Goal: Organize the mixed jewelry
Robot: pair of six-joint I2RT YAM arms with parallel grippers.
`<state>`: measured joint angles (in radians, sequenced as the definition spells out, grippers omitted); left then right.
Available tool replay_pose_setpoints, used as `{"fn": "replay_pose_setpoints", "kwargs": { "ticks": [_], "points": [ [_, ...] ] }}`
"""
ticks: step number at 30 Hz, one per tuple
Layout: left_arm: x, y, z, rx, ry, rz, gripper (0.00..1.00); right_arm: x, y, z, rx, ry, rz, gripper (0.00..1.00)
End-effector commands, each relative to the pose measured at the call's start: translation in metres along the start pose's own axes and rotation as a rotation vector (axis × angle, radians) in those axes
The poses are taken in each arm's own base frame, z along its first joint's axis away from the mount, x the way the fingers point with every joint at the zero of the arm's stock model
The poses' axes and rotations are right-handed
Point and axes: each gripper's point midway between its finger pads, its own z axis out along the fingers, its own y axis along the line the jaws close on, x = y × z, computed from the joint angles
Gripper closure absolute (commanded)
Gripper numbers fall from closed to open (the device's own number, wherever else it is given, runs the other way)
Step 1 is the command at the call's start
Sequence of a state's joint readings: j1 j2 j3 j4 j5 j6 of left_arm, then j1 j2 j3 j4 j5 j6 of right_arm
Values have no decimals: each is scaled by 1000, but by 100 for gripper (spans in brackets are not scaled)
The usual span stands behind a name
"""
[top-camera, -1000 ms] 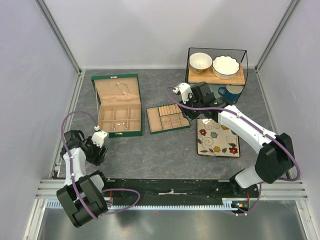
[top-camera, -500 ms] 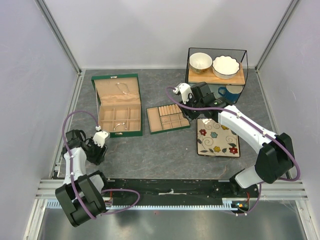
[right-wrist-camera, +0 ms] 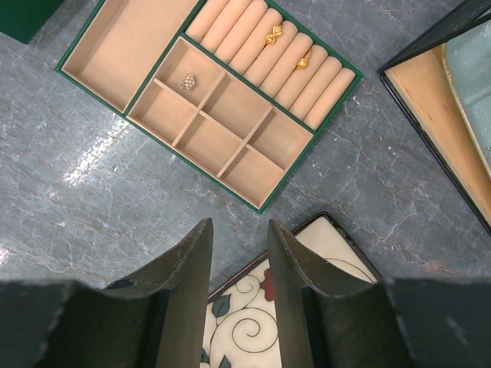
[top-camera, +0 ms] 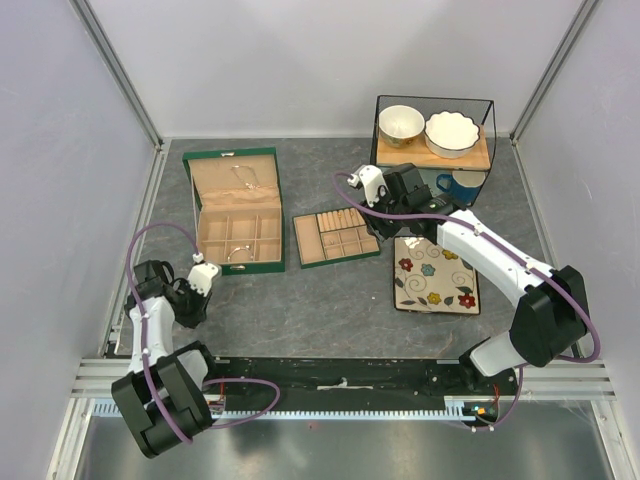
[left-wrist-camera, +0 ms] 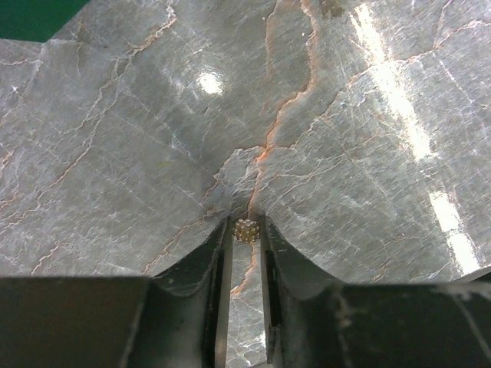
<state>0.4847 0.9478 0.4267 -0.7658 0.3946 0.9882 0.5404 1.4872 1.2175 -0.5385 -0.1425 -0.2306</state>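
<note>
At the left edge of the grey marble table (left-wrist-camera: 115, 153), our left gripper (left-wrist-camera: 245, 239) pinches a tiny gold beaded stud (left-wrist-camera: 246, 229), near the green jewelry box (top-camera: 215, 185). Our right gripper (right-wrist-camera: 239, 230) hangs open beside the tan tray (right-wrist-camera: 123, 46).

The tabletop (left-wrist-camera: 138, 138) looks glossy veined stone, tray lining (right-wrist-camera: 123, 46) matt tan cloth, rings (right-wrist-camera: 274, 36) shiny gold metal, stud (left-wrist-camera: 246, 229) glittery.

Bright, even overhead light fills the top view; shadows are soft and short. In the left wrist view white glare streaks the marble worktop (left-wrist-camera: 115, 153) at right, and the near jaws blur dark. The right wrist view is sharp.
</note>
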Motion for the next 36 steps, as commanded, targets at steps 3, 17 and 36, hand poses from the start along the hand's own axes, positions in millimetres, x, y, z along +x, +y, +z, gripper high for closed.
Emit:
{"fn": "replay_pose_setpoints", "kwargs": {
  "ticks": [3,17,36],
  "points": [
    [-4,4,-3,-19,-3,4,81,-5,0,1,-7,-27,14,58],
    [-46,-14,-36,85,-103,50,90,-16,-5,-8,14,-43,20,58],
    [-207,-94,-88,357,-360,192,92,-16,-82,-25,247,-44,130,57]
  ]
}}
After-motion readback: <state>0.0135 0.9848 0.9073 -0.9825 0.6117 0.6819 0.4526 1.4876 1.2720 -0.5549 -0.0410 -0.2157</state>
